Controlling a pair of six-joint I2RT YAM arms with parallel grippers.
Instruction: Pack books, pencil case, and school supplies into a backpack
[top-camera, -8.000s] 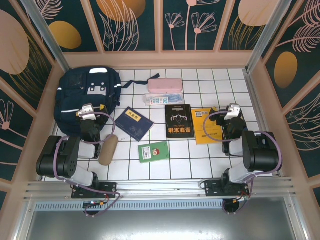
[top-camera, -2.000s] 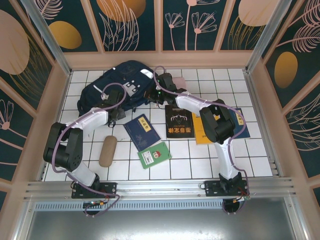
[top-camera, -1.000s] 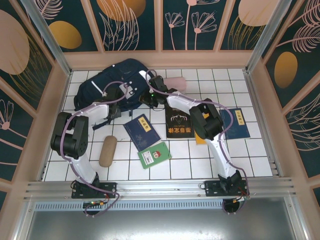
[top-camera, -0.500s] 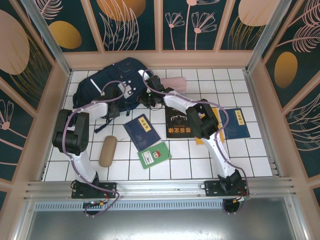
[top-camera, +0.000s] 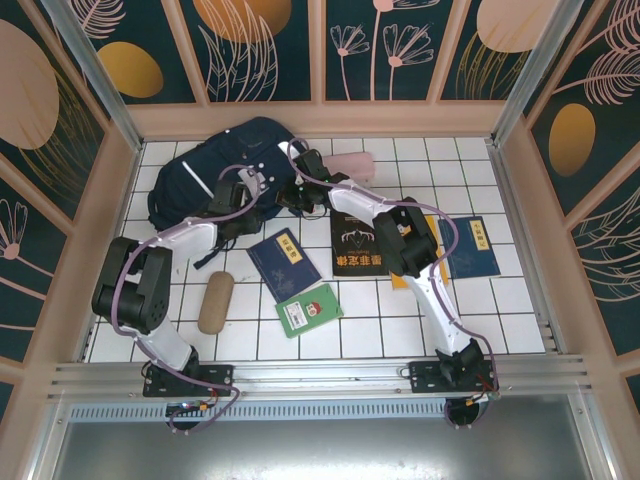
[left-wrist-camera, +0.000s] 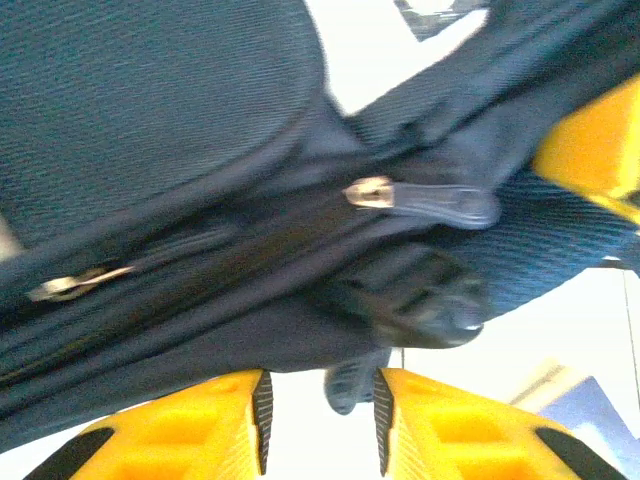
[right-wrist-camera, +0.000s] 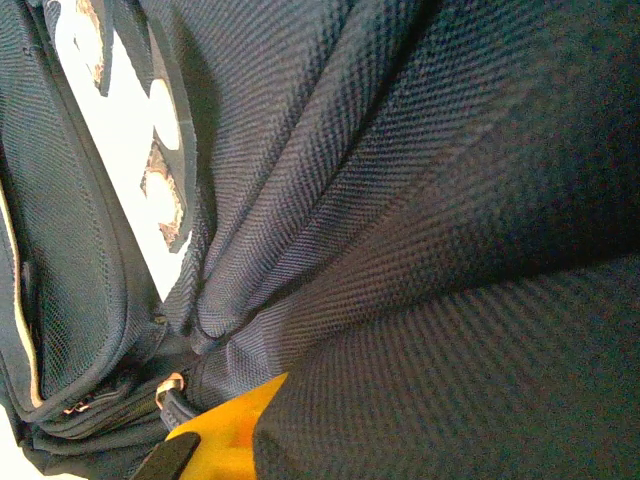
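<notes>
Green book (top-camera: 308, 310): nearest, flat, red-white picture up, well apart from both grippers.
Brown pouch (top-camera: 215, 302): to its left, lying alone.
Navy book (top-camera: 283, 263): just beyond the green one, yellow label up, near the backpack's lower edge.
Black book (top-camera: 360, 243): to the right, white emblem up, beside the right arm.
Yellow book (top-camera: 402, 277): mostly under the right arm's elbow.
Left gripper (left-wrist-camera: 320, 390): at the backpack's lower edge, fingers spread a little, a dark strap end in the gap.
Right gripper (top-camera: 288, 196): fingers pressed together, pinching bunched backpack cloth at its right edge.
Backpack (top-camera: 200, 175): far left, crumpled; navy woven cloth, white stripes, a zip with a metal pull.
Pink case (top-camera: 352, 167): farthest, just right of the backpack.
</notes>
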